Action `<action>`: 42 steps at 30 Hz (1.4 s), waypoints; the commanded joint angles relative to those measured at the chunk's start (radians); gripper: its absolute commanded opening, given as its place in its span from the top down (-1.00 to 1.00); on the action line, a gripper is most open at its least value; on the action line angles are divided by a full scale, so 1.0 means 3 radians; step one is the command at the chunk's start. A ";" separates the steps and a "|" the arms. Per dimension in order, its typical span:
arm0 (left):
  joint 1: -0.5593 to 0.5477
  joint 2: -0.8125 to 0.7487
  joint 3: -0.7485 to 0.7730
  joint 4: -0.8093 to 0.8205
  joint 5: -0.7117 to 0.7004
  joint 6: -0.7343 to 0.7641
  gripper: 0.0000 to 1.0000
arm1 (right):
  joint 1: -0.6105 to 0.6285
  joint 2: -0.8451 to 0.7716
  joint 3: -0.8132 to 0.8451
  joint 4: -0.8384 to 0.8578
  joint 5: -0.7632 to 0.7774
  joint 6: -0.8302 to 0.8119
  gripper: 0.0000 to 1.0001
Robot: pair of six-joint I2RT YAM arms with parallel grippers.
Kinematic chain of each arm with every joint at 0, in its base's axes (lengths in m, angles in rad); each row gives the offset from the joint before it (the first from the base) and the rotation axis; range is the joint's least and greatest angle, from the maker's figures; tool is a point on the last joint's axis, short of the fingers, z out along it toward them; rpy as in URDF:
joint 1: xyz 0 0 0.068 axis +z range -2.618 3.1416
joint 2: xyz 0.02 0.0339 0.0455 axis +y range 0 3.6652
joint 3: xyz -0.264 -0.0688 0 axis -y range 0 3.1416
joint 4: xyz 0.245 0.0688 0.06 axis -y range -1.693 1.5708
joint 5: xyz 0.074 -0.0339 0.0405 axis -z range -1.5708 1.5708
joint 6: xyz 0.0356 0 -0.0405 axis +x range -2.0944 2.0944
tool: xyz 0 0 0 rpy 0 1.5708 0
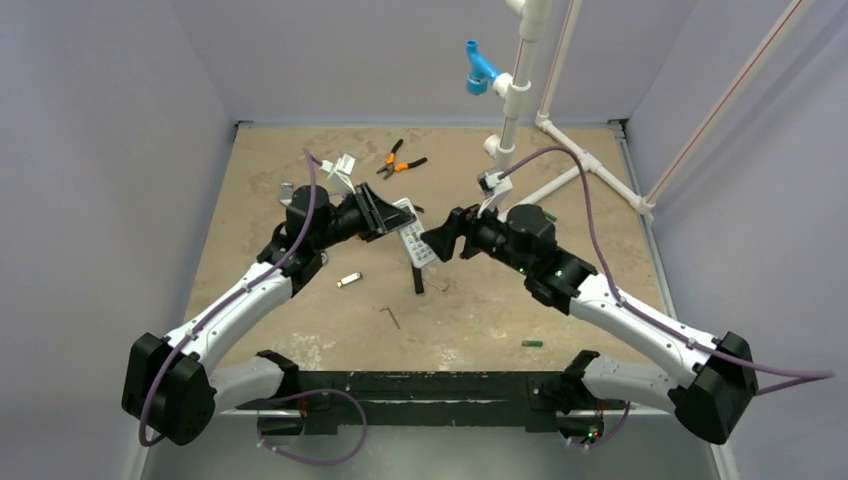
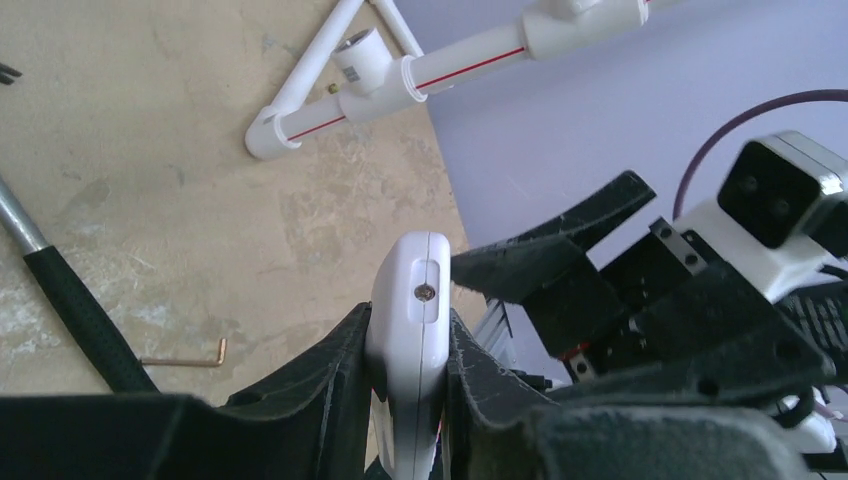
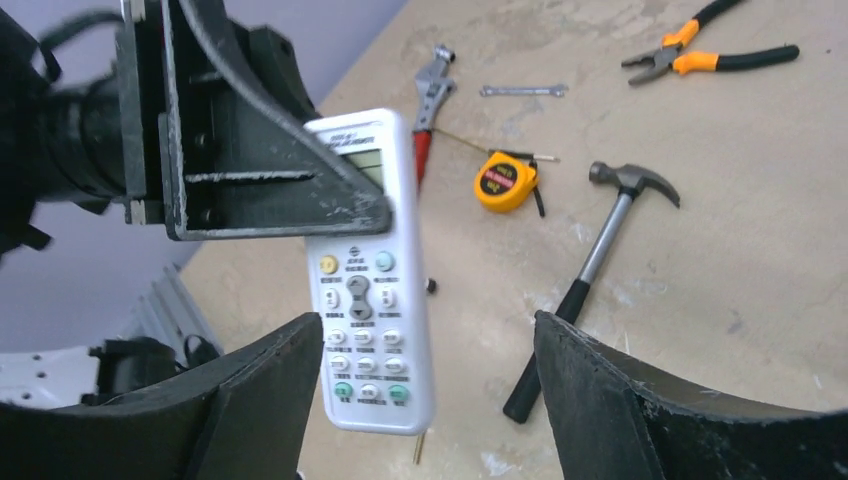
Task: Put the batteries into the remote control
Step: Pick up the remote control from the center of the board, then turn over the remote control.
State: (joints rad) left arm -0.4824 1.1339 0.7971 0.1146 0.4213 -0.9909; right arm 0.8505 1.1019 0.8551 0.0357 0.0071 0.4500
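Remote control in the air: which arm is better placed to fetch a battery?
Right. The right gripper is open and holds nothing, and a green battery lies on its side of the table. The left gripper is shut on the remote control, so it is busy.

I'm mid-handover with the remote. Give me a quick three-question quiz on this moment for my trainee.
1. True or false: the left gripper is shut on the remote control.
2. The right gripper is: A) shut on the remote control; B) open, its fingers on either side of the remote's lower end; C) shut on nothing.
3. Fill in: the green battery lies on the table, nearer the ___ arm's base.

Key: 1 true; 2 B; 3 right.
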 commanded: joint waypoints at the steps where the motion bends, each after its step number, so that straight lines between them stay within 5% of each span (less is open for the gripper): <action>1: 0.0226 0.0048 -0.0190 0.0928 0.0451 -0.0284 1.00 | -0.0534 -0.0064 -0.0219 0.0738 -0.1257 0.0270 -0.52; 11: 0.0284 0.0020 -0.0180 0.1247 0.0761 -0.0249 1.00 | -0.1072 0.0249 -0.0851 0.2605 -0.2262 0.1478 -0.42; 22: 0.0279 0.0143 -0.0185 0.1509 0.0590 -0.0388 1.00 | -0.1107 0.0783 -0.0964 0.4044 -0.2570 0.2306 -0.36; 33: 0.0209 0.0455 -0.0031 0.1998 0.0558 -0.0632 1.00 | -0.1107 0.0889 -0.0874 0.3904 -0.2682 0.2272 0.01; 42: 0.0177 0.0524 -0.0039 0.2261 0.0579 -0.0761 1.00 | -0.1106 0.0930 -0.0742 0.3676 -0.2716 0.2156 0.12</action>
State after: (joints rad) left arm -0.4267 1.2903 0.7448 0.6796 0.6071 -1.1934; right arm 0.5110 1.3853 0.5816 1.1320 -0.7715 1.1141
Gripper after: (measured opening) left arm 0.248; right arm 0.473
